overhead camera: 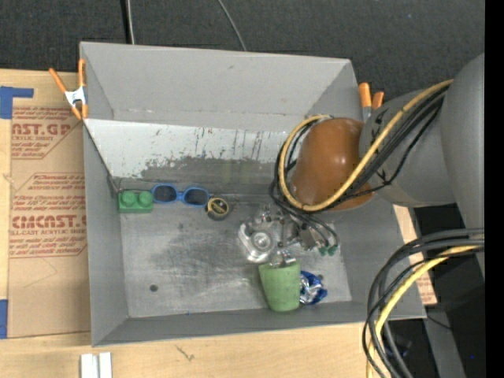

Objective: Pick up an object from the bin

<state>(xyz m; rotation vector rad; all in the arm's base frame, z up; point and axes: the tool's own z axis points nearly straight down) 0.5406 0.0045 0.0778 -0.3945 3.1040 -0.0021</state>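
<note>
One gripper point(272, 249), hanging just beyond the green cup point(280, 288), right at its rim; jaw state I cannot tell, wide or narrow. Five loose things in the grey bin point(220, 85):
- one green cup
- one blue-and-white crumpled wrapper point(313, 290), touching the cup's right side
- one brass-coloured ring point(217, 207), up-left of the cup
- one blue pair of glasses point(179, 194), farther left
- one green block point(135, 201), farthest left

The arm comes in from the cup's upper right, orange wrist cover point(327, 164) tipped down, cables looped round it.
</note>
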